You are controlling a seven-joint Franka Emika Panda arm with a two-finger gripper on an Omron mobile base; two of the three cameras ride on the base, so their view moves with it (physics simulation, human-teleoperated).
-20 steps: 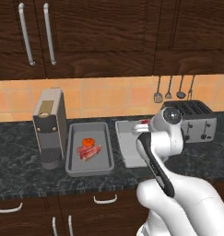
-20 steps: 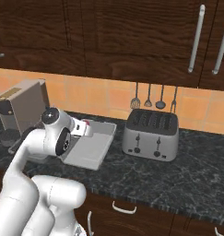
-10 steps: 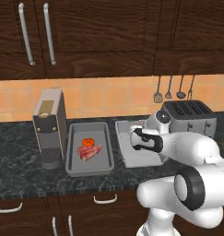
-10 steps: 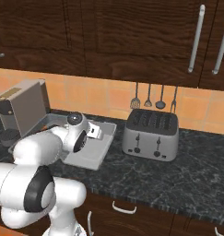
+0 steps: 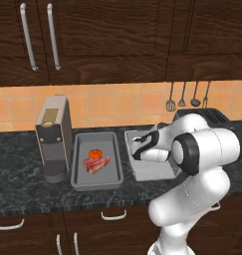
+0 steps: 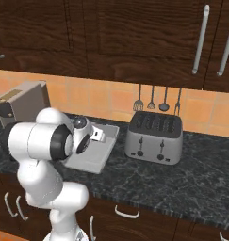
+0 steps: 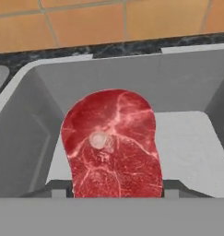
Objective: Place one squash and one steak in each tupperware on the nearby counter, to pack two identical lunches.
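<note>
The counter (image 5: 23, 191) carries two grey tupperware trays side by side. The left tray (image 5: 111, 177) holds a squash (image 5: 95, 153) and a streaked red steak (image 5: 95, 165). Over the right tray (image 7: 21, 133) the gripper (image 5: 136, 148) grips a rounder pink-red steak (image 7: 113, 145) between partly spread fingers.

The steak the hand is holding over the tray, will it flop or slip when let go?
The steak stands upright between the hand fingers without drooping, so it probably acts stiff. Released, it would likely tip flat into the tupperware rather than roll. Its flat faces suggest little slipping.
</note>
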